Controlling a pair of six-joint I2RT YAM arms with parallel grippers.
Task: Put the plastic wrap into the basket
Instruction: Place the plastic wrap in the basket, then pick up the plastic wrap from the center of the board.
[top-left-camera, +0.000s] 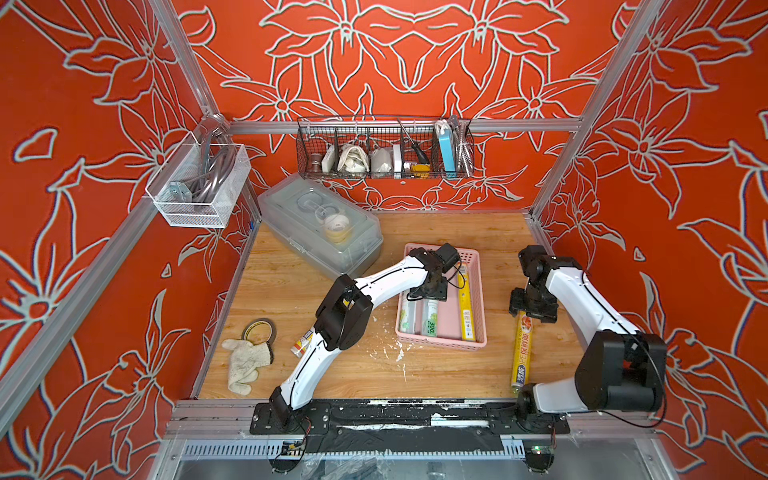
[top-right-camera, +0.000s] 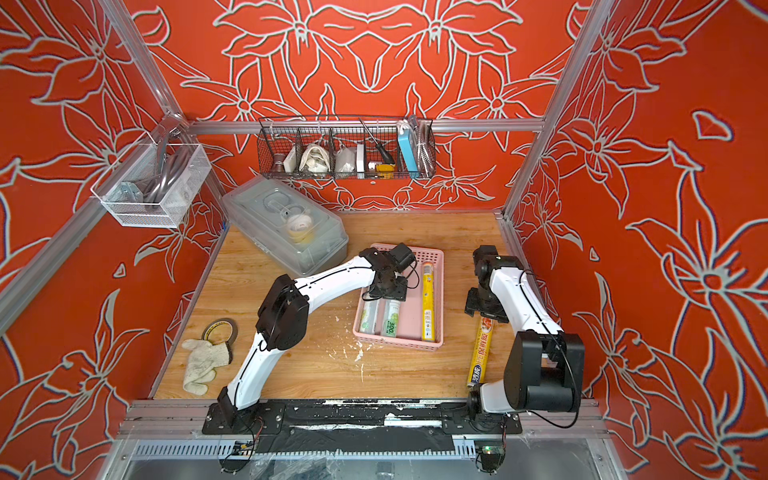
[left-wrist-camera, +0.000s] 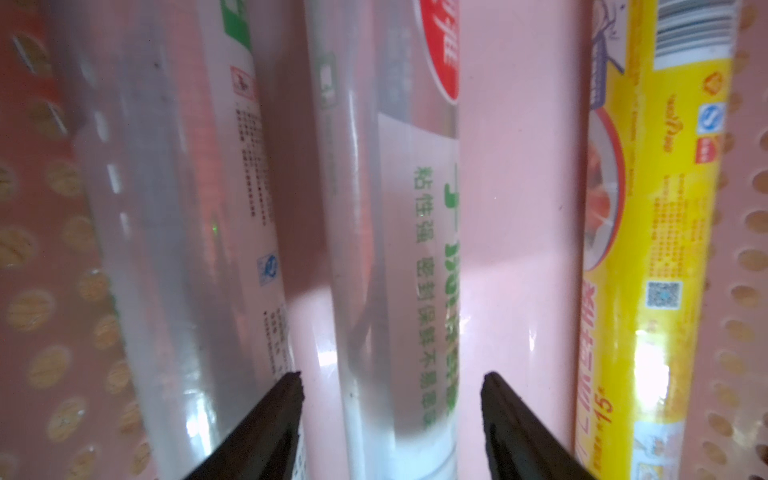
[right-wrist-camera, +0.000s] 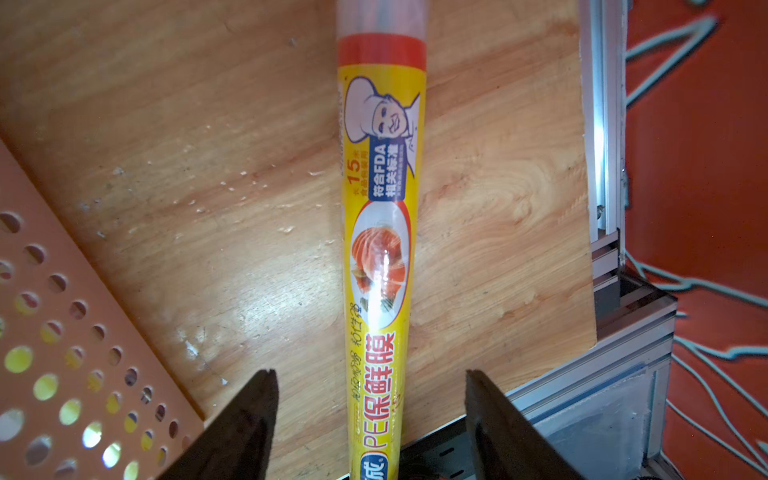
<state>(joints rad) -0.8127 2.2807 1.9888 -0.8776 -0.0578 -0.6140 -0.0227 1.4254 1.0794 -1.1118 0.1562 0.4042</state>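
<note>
Far to the left, a half-hidden yellow roll (top-left-camera: 302, 341) is lying on the table (top-left-camera: 291, 291), mostly covered by the left arm. Next, the left gripper (left-wrist-camera: 390, 384) is hanging low inside the pink basket (top-left-camera: 440, 343). Its jaws are standing well apart on either side of a white-and-green roll (left-wrist-camera: 395, 270), with a gap on each side, gripping nothing. That roll, its white-and-green twin (left-wrist-camera: 178, 249) and a yellow basket roll (top-left-camera: 466, 307) are lying side by side on the basket floor, parallel to its long sides. Further right, the loose yellow roll (top-left-camera: 523, 353) is lying on the table just beside the basket, its long axis running from the front edge toward the back wall. The right gripper (right-wrist-camera: 370, 378), on much the nearer arm, is hovering directly over it, jaws wide and straddling it across its width, touching nothing. Closing there would likely shut above it.
</note>
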